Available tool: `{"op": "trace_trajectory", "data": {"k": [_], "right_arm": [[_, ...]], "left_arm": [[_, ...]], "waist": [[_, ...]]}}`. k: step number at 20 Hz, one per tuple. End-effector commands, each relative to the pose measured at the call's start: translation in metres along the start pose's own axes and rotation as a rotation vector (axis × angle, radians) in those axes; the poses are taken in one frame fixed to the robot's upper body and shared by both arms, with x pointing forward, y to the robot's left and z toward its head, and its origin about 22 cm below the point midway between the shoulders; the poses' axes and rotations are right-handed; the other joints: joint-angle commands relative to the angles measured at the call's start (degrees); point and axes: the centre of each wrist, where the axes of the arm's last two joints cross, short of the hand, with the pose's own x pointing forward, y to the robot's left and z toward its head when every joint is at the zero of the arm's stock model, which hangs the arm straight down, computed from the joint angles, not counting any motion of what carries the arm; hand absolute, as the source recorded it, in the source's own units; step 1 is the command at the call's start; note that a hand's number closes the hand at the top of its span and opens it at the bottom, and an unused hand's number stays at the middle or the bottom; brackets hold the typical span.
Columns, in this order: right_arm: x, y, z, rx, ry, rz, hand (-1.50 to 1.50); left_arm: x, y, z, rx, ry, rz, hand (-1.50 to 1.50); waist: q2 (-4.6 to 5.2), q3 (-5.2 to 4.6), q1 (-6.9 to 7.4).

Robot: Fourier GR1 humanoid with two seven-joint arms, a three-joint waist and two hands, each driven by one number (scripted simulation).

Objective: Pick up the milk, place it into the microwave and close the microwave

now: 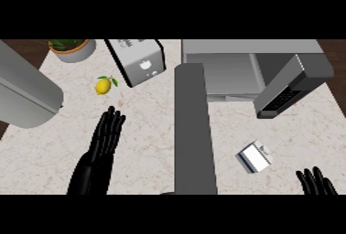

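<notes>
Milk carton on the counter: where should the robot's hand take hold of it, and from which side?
The milk carton lies tilted on the counter, right of centre, in front of the open microwave. Probably best gripped across its two long sides, fingers coming from above. The right hand, open at the lower right, is nearest.

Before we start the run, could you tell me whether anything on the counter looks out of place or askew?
The milk carton lies tipped on its side on the counter, below the microwave, whose door stands open. A lemon sits loose beside the toaster. Nothing looks spilled or damaged.
</notes>
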Motion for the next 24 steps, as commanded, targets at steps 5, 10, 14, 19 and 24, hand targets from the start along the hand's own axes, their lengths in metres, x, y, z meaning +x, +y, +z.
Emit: {"op": "trace_trajectory", "data": {"k": [5,10,14,19,24], "right_arm": [[-0.032,-0.011,0.012,-0.043,0.004,0.041,-1.50],[-0.064,-0.026,0.003,-0.088,0.017,0.049,-1.50],[-0.088,-0.010,-0.010,-0.079,0.022,0.079,-1.50],[-0.127,-0.013,-0.025,-0.091,0.034,0.083,-1.50],[-0.145,-0.032,-0.042,-0.131,0.036,0.145,-1.50]], "left_arm": [[-0.006,-0.017,0.010,0.015,0.018,-0.005,-1.50],[-0.026,-0.014,0.036,0.012,0.016,0.016,-1.50],[-0.012,-0.025,0.028,0.000,0.022,0.035,-1.50],[-0.023,0.001,0.042,-0.004,0.033,0.046,-1.50],[-0.018,0.019,0.040,-0.011,0.032,0.052,-1.50]], "waist": [[0.07,-0.01,0.21],[0.09,-0.01,0.43],[0.09,0.00,0.43],[0.13,0.00,0.60],[0.14,0.00,0.65]]}}
